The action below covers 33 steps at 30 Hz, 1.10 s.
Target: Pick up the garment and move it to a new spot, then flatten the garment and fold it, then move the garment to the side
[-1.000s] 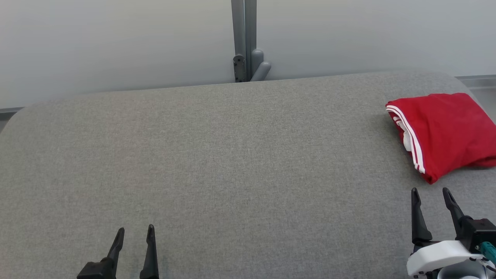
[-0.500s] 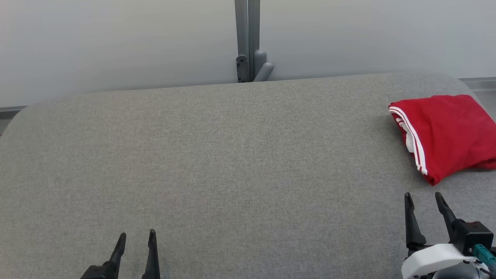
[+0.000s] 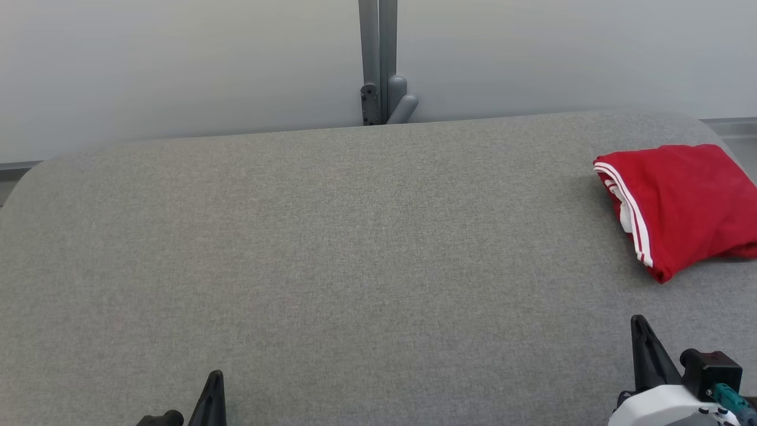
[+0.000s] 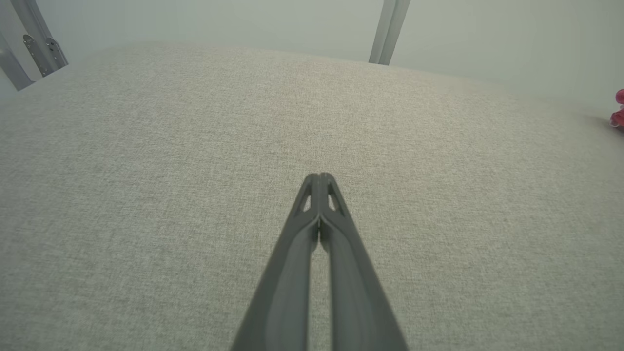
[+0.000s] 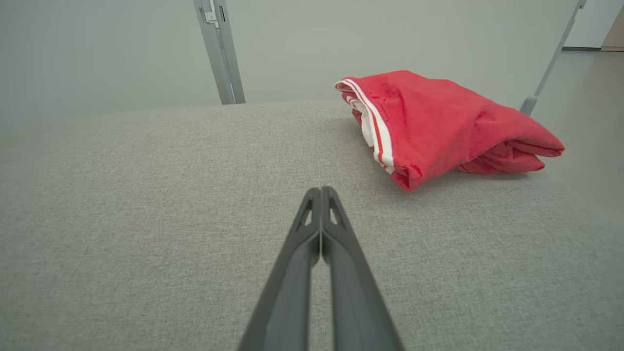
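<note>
The garment (image 3: 680,201) is red with white stripes along one edge. It lies folded in a thick bundle at the far right of the grey table (image 3: 355,248), and the right wrist view has the garment (image 5: 438,122) ahead and to the right. My right gripper (image 3: 640,325) is shut and empty, low at the right, short of the bundle; in its own view the right gripper (image 5: 320,191) has both fingers pressed together. My left gripper (image 3: 215,378) is shut and empty at the lower left, and in the left wrist view the left gripper (image 4: 319,176) hovers over bare cloth.
A grey metal post (image 3: 378,59) with a bracket stands behind the table's far edge, against a pale wall. The table's rounded corners fall away at far left and far right. A sliver of red (image 4: 618,109) shows at the right edge of the left wrist view.
Both grippers have shut from open and drawn back toward the bottom of the head view. The garment has stayed where it lay.
</note>
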{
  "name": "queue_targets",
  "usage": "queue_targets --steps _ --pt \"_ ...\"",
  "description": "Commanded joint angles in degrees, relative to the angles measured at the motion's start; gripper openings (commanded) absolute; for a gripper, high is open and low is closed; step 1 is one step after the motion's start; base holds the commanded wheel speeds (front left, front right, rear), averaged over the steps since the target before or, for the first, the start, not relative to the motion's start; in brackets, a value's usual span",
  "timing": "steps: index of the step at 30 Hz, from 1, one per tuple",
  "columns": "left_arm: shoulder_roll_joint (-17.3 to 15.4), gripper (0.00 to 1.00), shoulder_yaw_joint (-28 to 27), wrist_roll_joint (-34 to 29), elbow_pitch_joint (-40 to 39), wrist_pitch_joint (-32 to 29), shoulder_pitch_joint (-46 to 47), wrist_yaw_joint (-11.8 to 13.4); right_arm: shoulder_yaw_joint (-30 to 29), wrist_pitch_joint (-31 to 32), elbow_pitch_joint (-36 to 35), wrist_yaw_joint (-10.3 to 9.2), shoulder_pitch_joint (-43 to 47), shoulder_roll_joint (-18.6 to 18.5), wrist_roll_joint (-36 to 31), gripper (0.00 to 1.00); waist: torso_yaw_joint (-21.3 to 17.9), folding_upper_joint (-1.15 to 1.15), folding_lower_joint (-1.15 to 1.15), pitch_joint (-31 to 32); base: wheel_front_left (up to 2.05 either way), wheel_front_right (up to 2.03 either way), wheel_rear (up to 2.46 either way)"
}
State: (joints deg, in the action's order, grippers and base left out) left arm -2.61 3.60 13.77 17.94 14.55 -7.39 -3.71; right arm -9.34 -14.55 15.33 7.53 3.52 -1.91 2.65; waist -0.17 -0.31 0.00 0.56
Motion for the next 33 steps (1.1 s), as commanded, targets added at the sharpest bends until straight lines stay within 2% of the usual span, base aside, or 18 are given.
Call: queue_targets --steps 1,13,33 --pt "-0.03 0.0 -0.41 1.98 -0.5 -0.54 0.63 -0.11 -0.35 0.78 -0.23 0.0 -0.76 -0.14 2.12 0.0 0.0 0.01 0.0 -0.01 0.0 0.0 0.0" --pt "-0.07 0.0 -1.94 14.44 -1.13 -3.82 2.82 -0.72 0.3 4.0 -0.68 -0.01 -2.14 -0.3 16.46 0.0 0.02 0.04 0.0 -0.08 0.0 0.0 0.0" --pt "-0.15 0.0 -4.01 30.92 -1.95 -8.17 5.75 -1.53 1.01 8.32 -1.06 -0.02 -4.09 -0.51 35.3 0.0 0.05 0.08 0.0 -0.19 0.0 0.0 0.0"
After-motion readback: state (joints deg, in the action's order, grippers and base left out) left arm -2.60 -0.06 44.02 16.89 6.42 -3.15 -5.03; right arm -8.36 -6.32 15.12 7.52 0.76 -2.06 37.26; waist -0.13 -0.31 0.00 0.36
